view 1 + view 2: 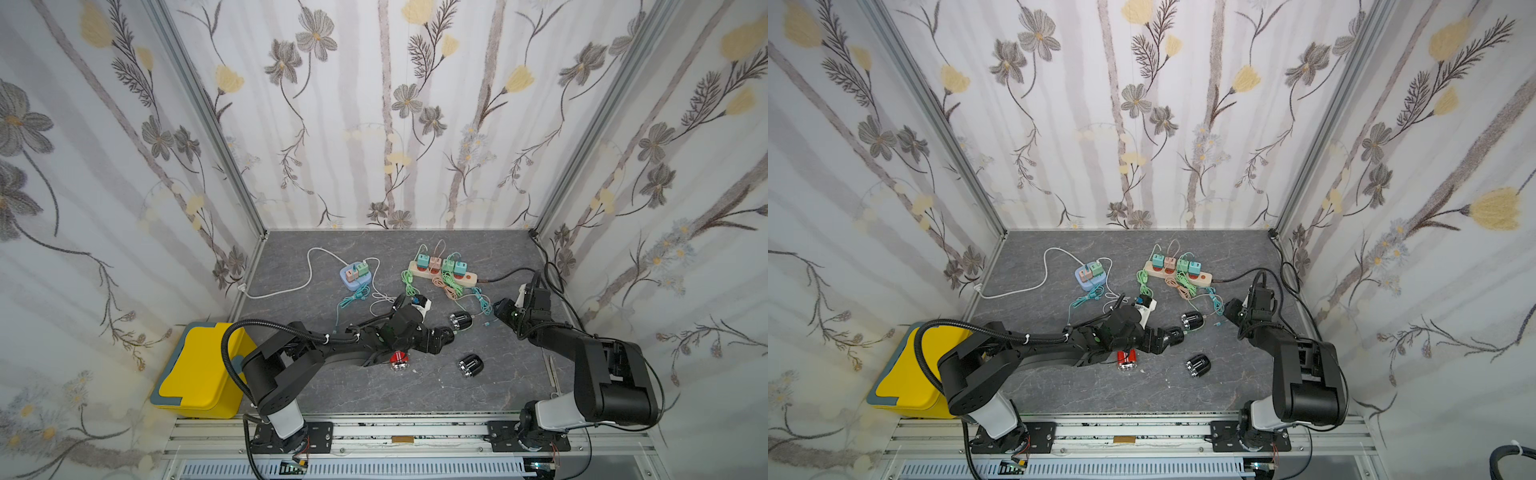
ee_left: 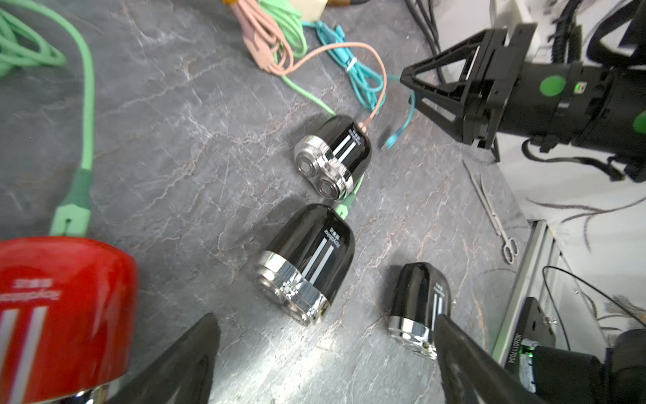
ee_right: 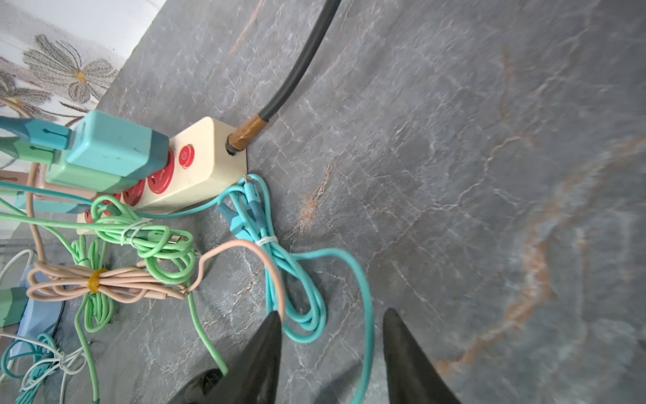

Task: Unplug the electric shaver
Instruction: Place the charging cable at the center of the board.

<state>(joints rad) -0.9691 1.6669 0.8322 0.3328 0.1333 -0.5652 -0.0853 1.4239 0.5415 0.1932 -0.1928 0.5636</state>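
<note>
**Fingers parted among shavers and loose cords**

Bolted to the near rail, the left arm (image 1: 291, 357) is hanging low over the grey table (image 1: 332, 395), pointing toward its middle. The right arm (image 1: 602, 374) is standing folded at the near right. A yellow bin (image 1: 199, 365) is sitting at the near left, beside the table.

On the far side a cream power strip (image 3: 206, 164) is lying with coloured chargers plugged into it. A blue socket cube (image 1: 348, 280) is sitting to its left.

Four shavers are lying mid-table:
- The red shaver (image 1: 399, 360) is lying under the left arm.
- The middle black shaver (image 2: 307, 259) is lying just ahead of the left fingers (image 2: 181, 363).
- The near black shaver (image 1: 470, 365) is lying closer in, to the right.
- The far black shaver (image 1: 460, 321) is lying between the two sets of fingers.

The left fingers are standing spread wide, gripping nothing. The right fingers (image 3: 258, 356) are standing apart too, and a teal cord (image 3: 314, 280) is running loose between them, unpinched. Its blurred teal plug (image 2: 393, 138) is showing just right of the far black shaver, apart from it. A pink cord (image 2: 332, 52) is touching that shaver's far end, but I cannot tell whether it is plugged in.
</note>
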